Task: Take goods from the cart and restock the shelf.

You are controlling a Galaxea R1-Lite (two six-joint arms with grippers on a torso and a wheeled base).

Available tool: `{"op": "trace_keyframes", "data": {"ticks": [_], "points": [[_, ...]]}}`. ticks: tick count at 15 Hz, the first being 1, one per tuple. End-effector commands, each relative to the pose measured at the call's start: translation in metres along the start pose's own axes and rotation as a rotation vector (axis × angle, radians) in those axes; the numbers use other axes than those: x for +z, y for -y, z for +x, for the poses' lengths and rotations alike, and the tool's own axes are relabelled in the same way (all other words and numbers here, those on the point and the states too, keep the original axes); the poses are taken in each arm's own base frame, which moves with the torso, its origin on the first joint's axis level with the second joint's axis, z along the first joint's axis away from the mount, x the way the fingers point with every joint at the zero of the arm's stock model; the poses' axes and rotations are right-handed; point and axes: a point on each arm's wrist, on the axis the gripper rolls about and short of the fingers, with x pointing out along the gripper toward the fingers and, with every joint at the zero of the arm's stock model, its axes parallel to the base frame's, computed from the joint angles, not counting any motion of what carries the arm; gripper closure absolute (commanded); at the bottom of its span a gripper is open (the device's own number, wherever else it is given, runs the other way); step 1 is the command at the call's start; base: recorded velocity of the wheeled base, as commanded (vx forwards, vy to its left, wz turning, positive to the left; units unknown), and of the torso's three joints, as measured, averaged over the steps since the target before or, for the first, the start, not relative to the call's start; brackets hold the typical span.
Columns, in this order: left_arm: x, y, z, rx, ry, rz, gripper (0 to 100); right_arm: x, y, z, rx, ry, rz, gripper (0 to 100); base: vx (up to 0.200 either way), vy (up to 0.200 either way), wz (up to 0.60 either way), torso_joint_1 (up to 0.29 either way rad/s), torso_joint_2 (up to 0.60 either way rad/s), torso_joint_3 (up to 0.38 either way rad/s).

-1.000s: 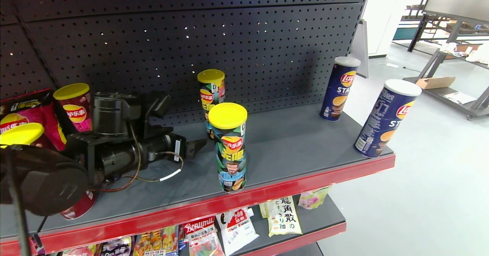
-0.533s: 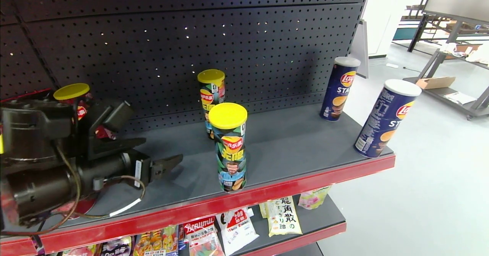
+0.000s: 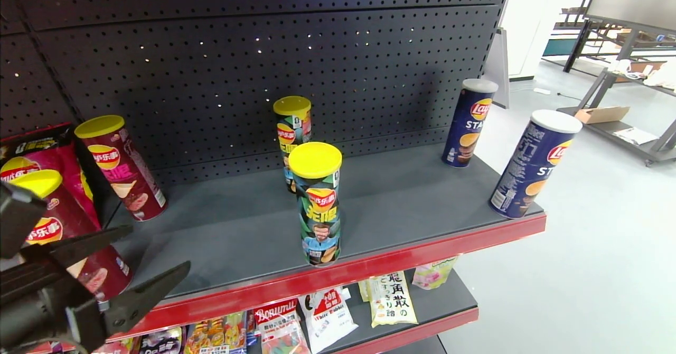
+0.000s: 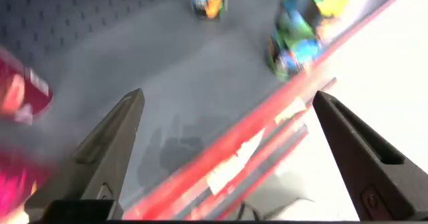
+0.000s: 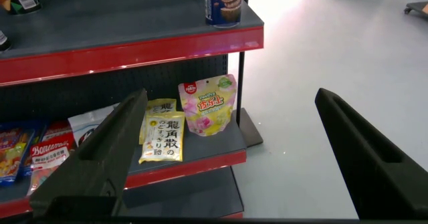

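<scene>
Shelf (image 3: pixel 380 195) holds 6 chip cans, all upright:
- 2 red, left: rear red can (image 3: pixel 122 169), front red can (image 3: pixel 63 232)
- 2 green, middle: rear green can (image 3: pixel 292 132), front green can (image 3: pixel 318 206) at the front edge
- 2 blue, right: rear blue can (image 3: pixel 469 124), front blue can (image 3: pixel 533 166) at the corner

Left gripper (image 3: pixel 158 247) is spread wide and empty, low at the shelf's front-left. One finger partly covers the front red can. Right gripper (image 5: pixel 231 93) is spread wide and empty, facing the snack bags (image 5: pixel 164 137) on the lower deck. Pink bag (image 3: pixel 31 156) is cut off at far left.
</scene>
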Motion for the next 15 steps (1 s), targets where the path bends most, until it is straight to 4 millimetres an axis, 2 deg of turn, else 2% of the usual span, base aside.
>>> {"op": "trace_keyframes", "data": {"ticks": [1, 2, 4, 8, 12, 15], "points": [[-0.015, 0.008, -0.069, -0.008, 0.131, 0.013, 0, 0.0, 0.0, 0.0, 0.002, 0.0, 0.0, 0, 0.0, 0.0, 0.0, 0.0, 0.0, 0.0], [-0.027, 0.01, -0.089, -0.008, 0.15, 0.011, 0, 0.0, 0.0, 0.0, 0.0, 0.0, 0.0, 0, 0.0, 0.0, 0.0, 0.0, 0.0, 0.0], [-0.045, 0.013, -0.107, -0.007, 0.19, 0.015, 0, 0.0, 0.0, 0.0, 0.002, 0.0, 0.0, 0, 0.0, 0.0, 0.0, 0.0, 0.0, 0.0], [-0.07, 0.015, -0.115, 0.016, 0.215, 0.014, 0, 0.0, 0.0, 0.0, 0.002, 0.0, 0.0, 0, 0.0, 0.0, 0.0, 0.0, 0.0, 0.0], [-0.08, 0.015, -0.116, 0.034, 0.199, 0.01, 0, 0.0, 0.0, 0.0, 0.005, 0.0, -0.005, 0, 0.0, 0.0, 0.0, 0.0, 0.0, 0.0], [-0.097, 0.015, -0.118, 0.045, 0.205, 0.01, 0, 0.0, 0.0, 0.0, 0.008, 0.0, -0.008, 0, 0.0, 0.0, 0.0, 0.0, 0.0, 0.0]]}}
